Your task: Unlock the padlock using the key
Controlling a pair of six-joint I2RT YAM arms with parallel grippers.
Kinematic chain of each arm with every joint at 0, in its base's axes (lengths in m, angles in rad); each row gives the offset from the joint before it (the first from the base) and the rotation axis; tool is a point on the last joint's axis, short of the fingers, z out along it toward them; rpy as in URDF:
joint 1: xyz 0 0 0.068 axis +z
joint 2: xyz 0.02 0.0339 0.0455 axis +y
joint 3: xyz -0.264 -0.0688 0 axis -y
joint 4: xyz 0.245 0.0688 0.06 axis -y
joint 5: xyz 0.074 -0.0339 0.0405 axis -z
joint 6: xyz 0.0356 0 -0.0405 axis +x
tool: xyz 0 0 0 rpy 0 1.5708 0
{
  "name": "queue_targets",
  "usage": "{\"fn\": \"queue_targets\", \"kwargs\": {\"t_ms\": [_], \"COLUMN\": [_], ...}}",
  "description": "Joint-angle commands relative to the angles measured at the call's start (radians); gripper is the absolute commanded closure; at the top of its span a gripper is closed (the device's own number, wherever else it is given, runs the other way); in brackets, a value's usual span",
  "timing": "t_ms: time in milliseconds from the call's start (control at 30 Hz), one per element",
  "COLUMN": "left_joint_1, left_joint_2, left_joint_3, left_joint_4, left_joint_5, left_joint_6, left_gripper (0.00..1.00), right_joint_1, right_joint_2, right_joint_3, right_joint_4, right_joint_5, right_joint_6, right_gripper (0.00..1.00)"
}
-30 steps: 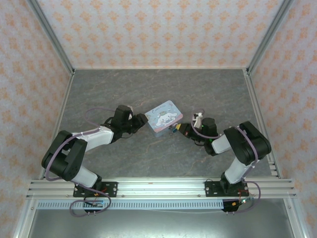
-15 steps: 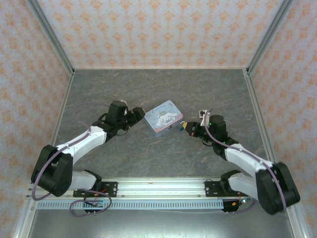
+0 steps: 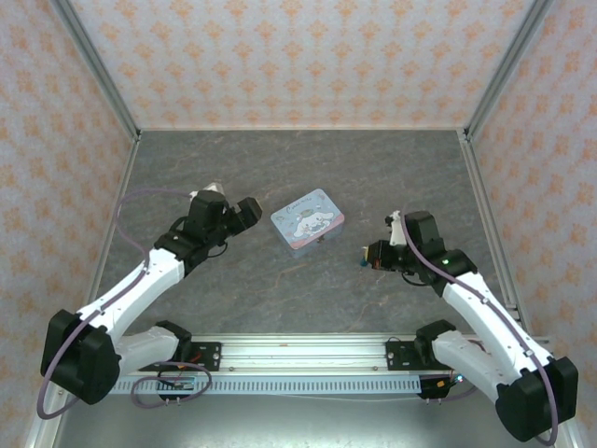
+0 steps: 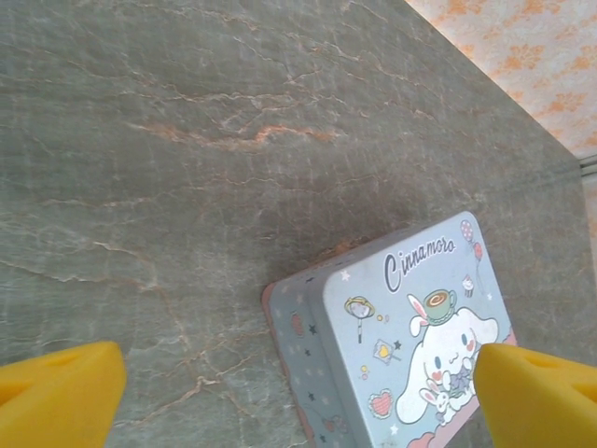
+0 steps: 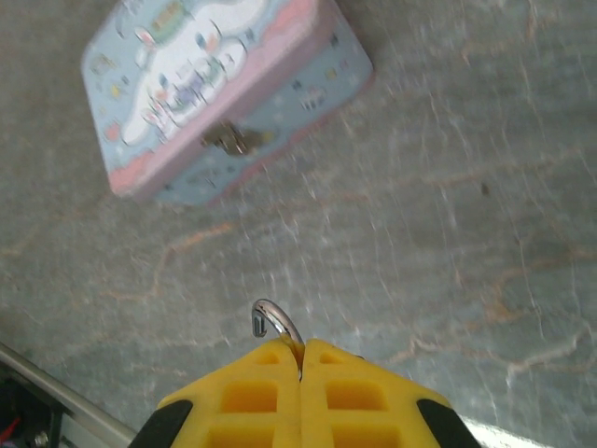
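Observation:
My right gripper (image 5: 300, 350) is shut on the padlock, and its open silver shackle (image 5: 275, 322) pokes out past the yellow fingertips. The lock body shows blue just past the fingertips from above. From above, that gripper (image 3: 369, 257) hovers over the table to the right of the light-blue cartoon tin (image 3: 307, 221), apart from it. The tin's front latch (image 5: 227, 140) hangs bare. My left gripper (image 3: 244, 213) is open just left of the tin, with a yellow finger (image 4: 56, 392) on each side of the wrist view and the tin (image 4: 410, 345) beyond them. I cannot make out the key.
The grey marbled table (image 3: 280, 168) is walled by patterned panels on three sides. An aluminium rail (image 3: 298, 355) with both arm bases runs along the near edge.
The right gripper has drawn back to the right, away from the tin's latch, carrying the padlock. The left gripper has pulled off the tin's left side.

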Motion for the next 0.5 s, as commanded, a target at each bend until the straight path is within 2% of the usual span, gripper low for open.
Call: {"fn": "queue_targets", "kwargs": {"t_ms": [0, 467], "left_joint_1": [0.011, 0.016], "left_joint_2": [-0.028, -0.046], "left_joint_3": [0.023, -0.014], "left_joint_4": [-0.085, -0.101], "left_joint_5": [-0.066, -0.083], "left_joint_6": [0.047, 0.048], "left_gripper": [0.04, 0.04], "right_joint_1": [-0.003, 0.002], "right_joint_2": [0.036, 0.290], "right_joint_3": [0.013, -0.033], "right_joint_4": [-0.105, 0.021], "right_joint_5": [-0.003, 0.003], "right_joint_6": [-0.011, 0.000], "right_gripper": [1.00, 1.00]}}
